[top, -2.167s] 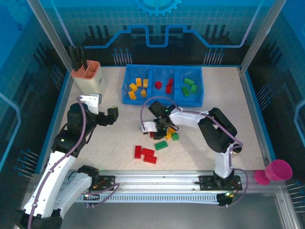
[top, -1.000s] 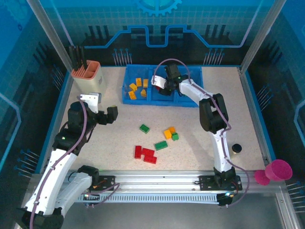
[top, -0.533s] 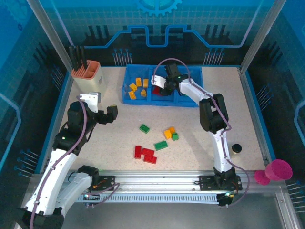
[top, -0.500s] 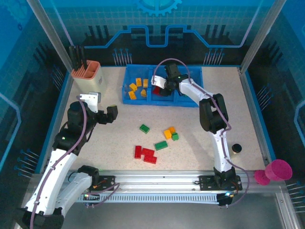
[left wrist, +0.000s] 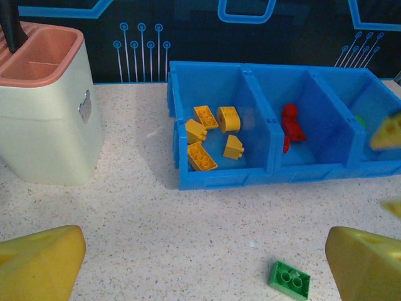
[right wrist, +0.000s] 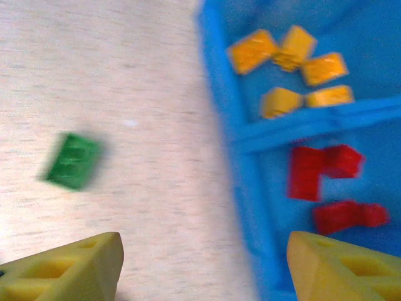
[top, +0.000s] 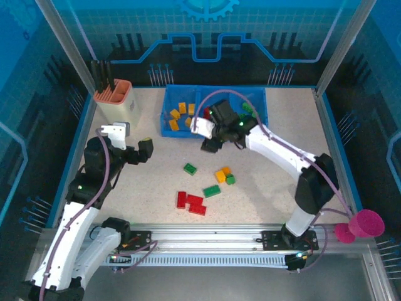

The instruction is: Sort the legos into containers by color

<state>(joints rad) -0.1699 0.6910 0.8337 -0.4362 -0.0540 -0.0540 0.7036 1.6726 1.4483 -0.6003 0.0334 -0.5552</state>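
The blue tray (top: pixel 182 130) holds yellow-orange legos (top: pixel 178 116) in its left compartment, red ones (left wrist: pixel 291 122) in the middle and green ones (top: pixel 249 108) on the right. Loose on the table lie a green brick (top: pixel 190 168), orange bricks (top: pixel 222 174), two more green ones (top: pixel 212 190) and red bricks (top: pixel 191 202). My right gripper (top: pixel 208 139) hangs open and empty over the tray's front edge, its view blurred, with its fingertips (right wrist: pixel 62 269) wide apart. Left of the tray my left gripper (top: pixel 143 149) stays open and empty, the single green brick (left wrist: pixel 289 279) just ahead of it.
A beige cup with an orange rim (top: pixel 113 100) stands at the back left, near the tray. A pink cup (top: pixel 366 222) sits off the table's front right corner. Blue rails border the table.
My right gripper has drawn back from the middle compartment to the tray's front edge, and its jaws have spread wider. The left arm has barely moved.
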